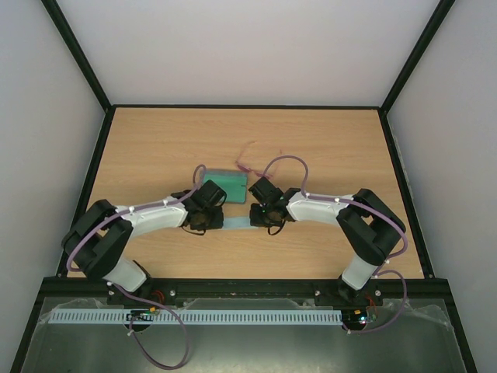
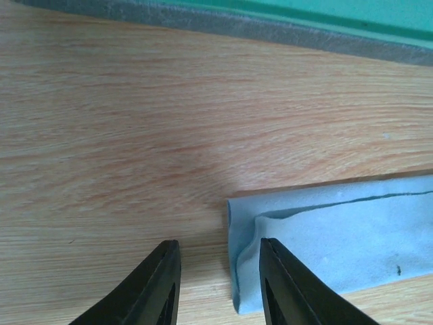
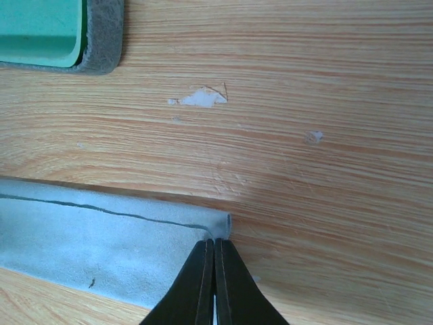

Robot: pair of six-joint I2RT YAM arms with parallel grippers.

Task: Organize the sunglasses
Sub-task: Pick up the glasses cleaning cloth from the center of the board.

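Cloth (image 3: 101, 250) corner at tight-closed R gripper (image 3: 214, 242); L gripper (image 2: 220, 244) wide.

No txt, labels, brands or nos. showing legibly in any view. Nothing readable appearing on the desk (image 1: 326, 148), blue cloth (image 2: 352, 244) or case (image 3: 40, 30); specks on cloth aren't forming letters.

a light-blue cloth (image 3: 88, 247) lies folded over on the wooden table (image 1: 326, 148), a thin dark line running along its length. just beyond it sits an open grey case (image 1: 225, 185) with green lining. a small white chip (image 3: 199, 98) marks the wood between them.
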